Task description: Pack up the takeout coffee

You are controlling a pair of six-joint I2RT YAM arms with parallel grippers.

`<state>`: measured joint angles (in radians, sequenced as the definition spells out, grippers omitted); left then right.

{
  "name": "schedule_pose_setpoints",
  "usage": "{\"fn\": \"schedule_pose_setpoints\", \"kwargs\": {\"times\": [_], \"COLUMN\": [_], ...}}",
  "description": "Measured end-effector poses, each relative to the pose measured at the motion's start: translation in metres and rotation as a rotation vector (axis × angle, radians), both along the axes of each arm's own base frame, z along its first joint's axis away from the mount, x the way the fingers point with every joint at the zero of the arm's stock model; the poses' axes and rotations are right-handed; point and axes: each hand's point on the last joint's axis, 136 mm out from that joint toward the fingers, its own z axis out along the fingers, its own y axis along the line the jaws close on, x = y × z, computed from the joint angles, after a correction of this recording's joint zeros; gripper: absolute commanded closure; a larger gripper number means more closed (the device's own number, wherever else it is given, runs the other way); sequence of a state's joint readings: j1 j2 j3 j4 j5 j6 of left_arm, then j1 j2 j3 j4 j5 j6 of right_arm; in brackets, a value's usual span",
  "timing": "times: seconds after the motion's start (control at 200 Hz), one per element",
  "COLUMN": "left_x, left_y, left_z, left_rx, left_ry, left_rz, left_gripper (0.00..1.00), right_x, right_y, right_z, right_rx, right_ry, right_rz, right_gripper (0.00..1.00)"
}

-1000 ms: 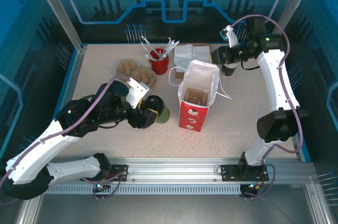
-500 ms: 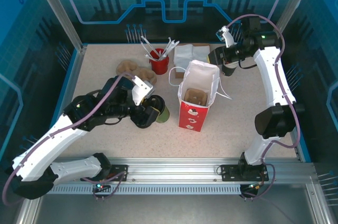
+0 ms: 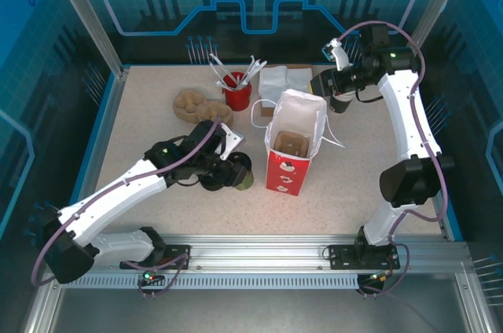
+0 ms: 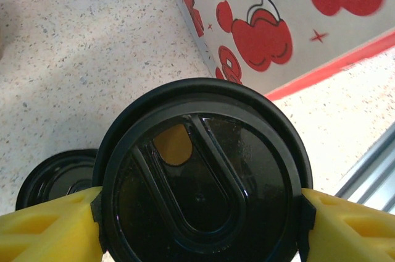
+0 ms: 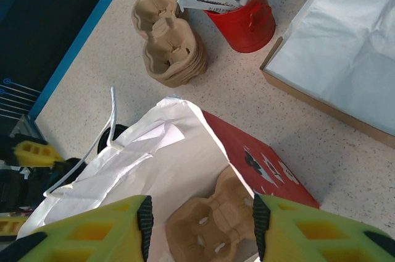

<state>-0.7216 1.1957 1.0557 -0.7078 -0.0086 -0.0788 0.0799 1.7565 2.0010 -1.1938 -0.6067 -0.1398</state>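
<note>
The coffee (image 4: 200, 194) sits pinched at its black lid between the left gripper's (image 4: 200, 212) yellow fingers (image 4: 55, 225), just left of the red-and-white bag (image 3: 287, 170), above the speckled surface (image 3: 141, 113). A black lid (image 4: 58, 178) lies beside it. The right gripper (image 5: 200, 225) hangs spread over the bag's open mouth, a cardboard carrier (image 5: 213, 219) inside.
</note>
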Motion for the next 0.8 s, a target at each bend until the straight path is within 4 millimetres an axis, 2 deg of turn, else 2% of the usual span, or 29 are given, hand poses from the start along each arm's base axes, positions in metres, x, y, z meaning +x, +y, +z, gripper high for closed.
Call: {"fn": "schedule_pose_setpoints", "kwargs": {"times": [0.215, 0.365, 0.515, 0.8], "left_x": [0.014, 0.022, 0.025, 0.028], "left_y": [-0.006, -0.007, -0.004, -0.002], "left_z": [-0.030, -0.037, -0.040, -0.057], "left_rx": [0.042, 0.062, 0.081, 0.131], "left_ry": [0.013, 0.003, -0.002, 0.027], "left_rz": [0.017, 0.032, 0.044, 0.054], "left_gripper": [0.27, 0.27, 0.26, 0.25], "right_x": [-0.008, -0.011, -0.012, -0.014], "right_y": [0.000, 0.000, 0.000, 0.002], "right_z": [0.011, 0.010, 0.006, 0.007], "right_rx": [0.006, 0.009, 0.008, 0.021], "right_ry": [-0.031, -0.030, -0.019, -0.023], "right_rz": [0.002, 0.003, 0.003, 0.011], "right_gripper": [0.52, 0.52, 0.52, 0.52]}}
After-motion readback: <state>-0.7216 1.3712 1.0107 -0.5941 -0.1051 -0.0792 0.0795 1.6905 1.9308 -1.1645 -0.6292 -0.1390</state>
